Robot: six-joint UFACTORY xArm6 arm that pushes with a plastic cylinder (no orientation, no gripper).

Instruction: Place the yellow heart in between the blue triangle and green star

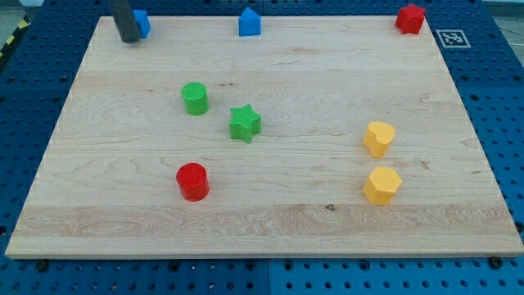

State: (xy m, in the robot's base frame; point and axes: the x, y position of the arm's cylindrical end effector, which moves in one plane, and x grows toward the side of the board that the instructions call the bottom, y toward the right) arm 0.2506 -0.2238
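The yellow heart lies on the wooden board at the view's right, just above a yellow hexagon. The green star sits near the board's middle, left of centre. A blue block with a pointed top, which looks like the triangle, sits at the top edge, middle. My tip is at the top left corner, touching or just in front of another blue block, which it partly hides. The tip is far from the yellow heart.
A green cylinder stands up and left of the star. A red cylinder is at the lower left. A red block sits at the top right corner. A blue pegboard surrounds the board.
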